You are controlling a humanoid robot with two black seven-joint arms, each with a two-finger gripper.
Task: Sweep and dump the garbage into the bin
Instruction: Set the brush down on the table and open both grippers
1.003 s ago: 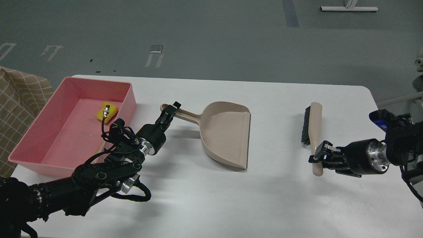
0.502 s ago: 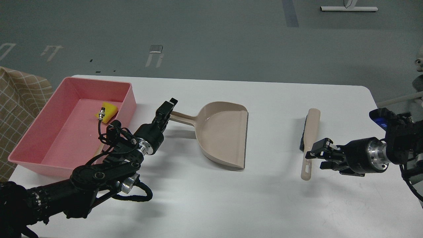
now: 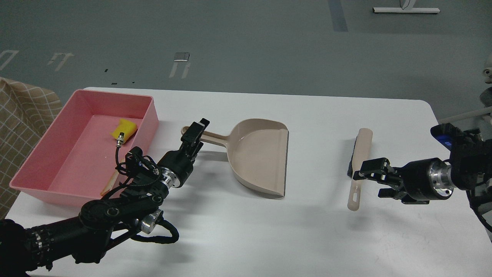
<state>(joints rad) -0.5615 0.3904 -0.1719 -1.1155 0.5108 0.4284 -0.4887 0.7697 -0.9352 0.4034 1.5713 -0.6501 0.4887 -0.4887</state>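
Note:
The pink bin (image 3: 111, 93) stands at the table's left. The yellow chunk of garbage (image 3: 125, 128) lies inside it. A tan-edged strip of the bread-like slice (image 3: 108, 184) shows by the bin's near wall, mostly hidden by my left arm. My left gripper (image 3: 195, 134) sits at the end of the beige dustpan's handle (image 3: 213, 137); I cannot tell whether its dark fingers clamp it. The dustpan (image 3: 261, 154) lies flat and empty. My right gripper (image 3: 371, 179) is open, just right of the brush (image 3: 359, 169), which lies on the table.
The white table's (image 3: 246, 238) rounded right corner is behind my right arm. A checked cloth (image 3: 23, 111) hangs left of the bin. Grey floor lies beyond the far edge.
The right gripper let go of the brush, which tipped over and now lies flat on the table. The dustpan slid slightly left, then stayed still; my left gripper shifted a little along its handle.

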